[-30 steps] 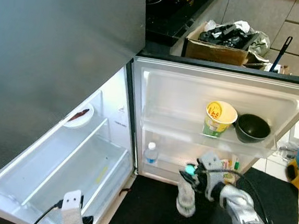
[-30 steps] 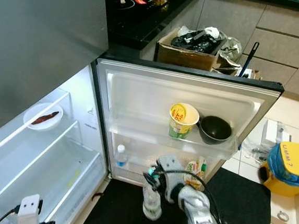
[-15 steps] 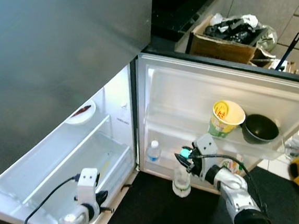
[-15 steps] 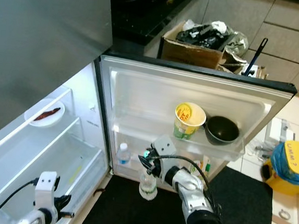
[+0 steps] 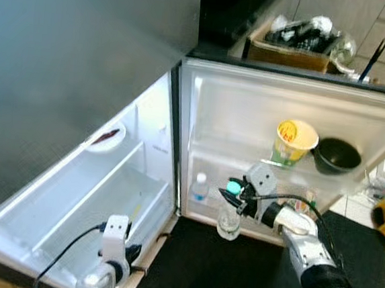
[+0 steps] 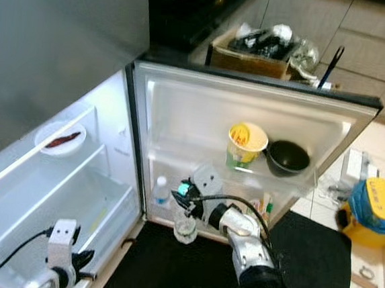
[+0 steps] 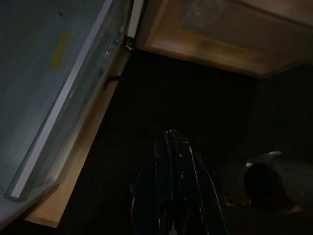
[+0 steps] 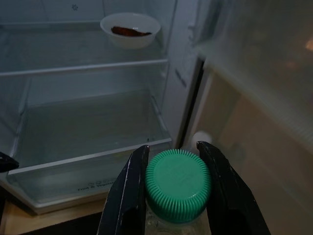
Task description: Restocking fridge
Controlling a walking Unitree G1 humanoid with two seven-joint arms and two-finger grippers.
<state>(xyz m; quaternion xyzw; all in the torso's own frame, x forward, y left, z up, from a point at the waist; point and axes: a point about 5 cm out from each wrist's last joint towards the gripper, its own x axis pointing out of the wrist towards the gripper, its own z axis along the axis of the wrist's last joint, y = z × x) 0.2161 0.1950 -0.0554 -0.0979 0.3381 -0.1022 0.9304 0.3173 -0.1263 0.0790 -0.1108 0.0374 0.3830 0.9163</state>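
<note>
My right gripper (image 5: pixel 234 195) is shut on the green cap (image 8: pixel 178 184) of a clear water bottle (image 5: pixel 228 222), which hangs in front of the lower shelf of the open fridge door (image 5: pixel 297 106). A second small water bottle (image 5: pixel 200 188) with a white cap stands in that lower door shelf, just left of the held one. The upper door shelf carries a yellow noodle cup (image 5: pixel 290 142) and a black bowl (image 5: pixel 337 156). My left gripper (image 7: pixel 173 171) hangs low by the fridge's bottom edge, its fingers together.
The fridge interior (image 5: pixel 107 190) has bare glass shelves and a white bowl (image 5: pixel 103 138) holding something red. A black mat (image 5: pixel 222 268) covers the floor before the door. A cardboard box (image 5: pixel 292 48) sits behind the fridge door. A yellow bin (image 6: pixel 374 210) stands at the right.
My right gripper has carried the bottle up and left, closer to the lower door shelf. The camera has shifted slightly.
</note>
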